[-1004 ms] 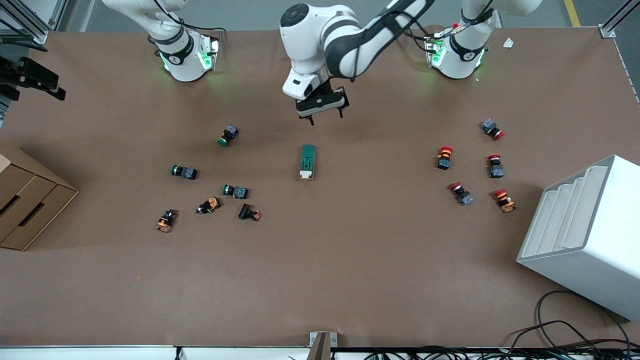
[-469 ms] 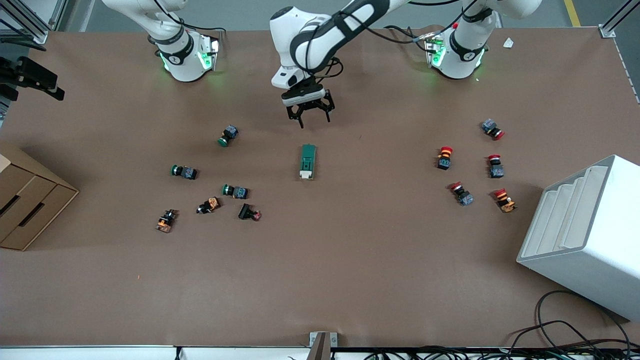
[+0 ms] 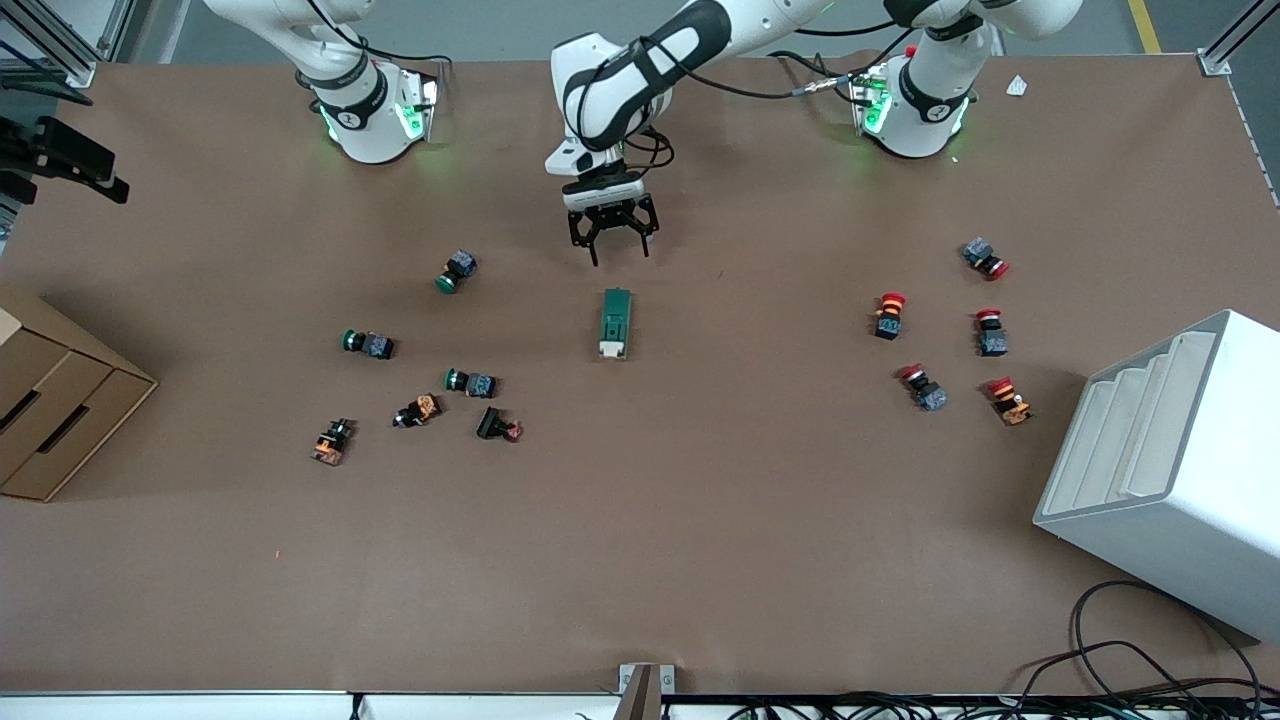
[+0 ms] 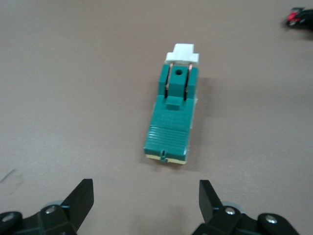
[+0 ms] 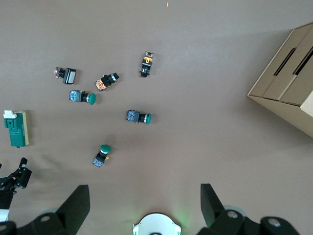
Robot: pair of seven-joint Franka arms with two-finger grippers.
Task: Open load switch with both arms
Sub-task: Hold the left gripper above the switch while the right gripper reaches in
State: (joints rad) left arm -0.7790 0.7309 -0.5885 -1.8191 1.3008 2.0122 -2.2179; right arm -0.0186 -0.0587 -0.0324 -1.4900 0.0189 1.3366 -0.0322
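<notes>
Lowered since a second ago, left gripper (image 3: 611,247) hangs wide open, empty, over the bench (image 3: 700,520) near the load switch (image 3: 616,323), whose white lever end points toward the front camera; right gripper (image 5: 145,205) waits open.

The brown table (image 3: 700,560) carries the load switch (image 3: 616,323), scattered push buttons (image 3: 470,382) and a white rack (image 3: 1180,470).

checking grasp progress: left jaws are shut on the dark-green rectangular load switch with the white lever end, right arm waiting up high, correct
Not quite. The left gripper is open and apart from the dark-green rectangular load switch with the white lever end, as the left wrist view shows. The right arm does wait up high, jaws open.
</notes>
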